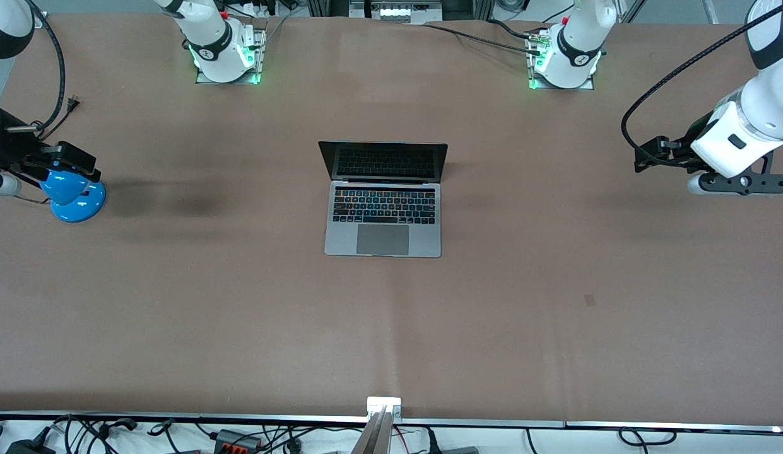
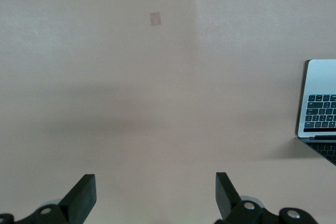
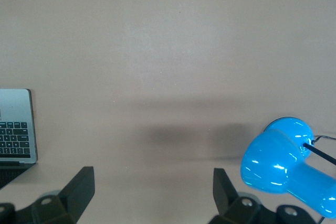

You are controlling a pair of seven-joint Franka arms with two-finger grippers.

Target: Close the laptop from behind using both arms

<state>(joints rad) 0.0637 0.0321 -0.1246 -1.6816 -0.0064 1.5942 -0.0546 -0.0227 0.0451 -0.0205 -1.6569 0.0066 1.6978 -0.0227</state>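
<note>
The silver-grey laptop point(image 1: 383, 217) stands open in the middle of the table, its dark screen upright and its keyboard toward the front camera. My left gripper point(image 1: 738, 184) hangs over bare table toward the left arm's end, well apart from the laptop. Its fingers are wide open and empty in the left wrist view point(image 2: 155, 182), where a corner of the laptop point(image 2: 320, 103) shows. My right gripper point(image 1: 3, 183) hangs at the right arm's end, next to the blue lamp. It is open and empty in the right wrist view point(image 3: 152, 177), where the laptop's edge point(image 3: 16, 129) shows.
A blue desk lamp point(image 1: 72, 192) stands on the table at the right arm's end, close under my right gripper; it also shows in the right wrist view point(image 3: 283, 166). A small tape patch point(image 1: 590, 300) lies on the brown table. Cables run along the table's near edge.
</note>
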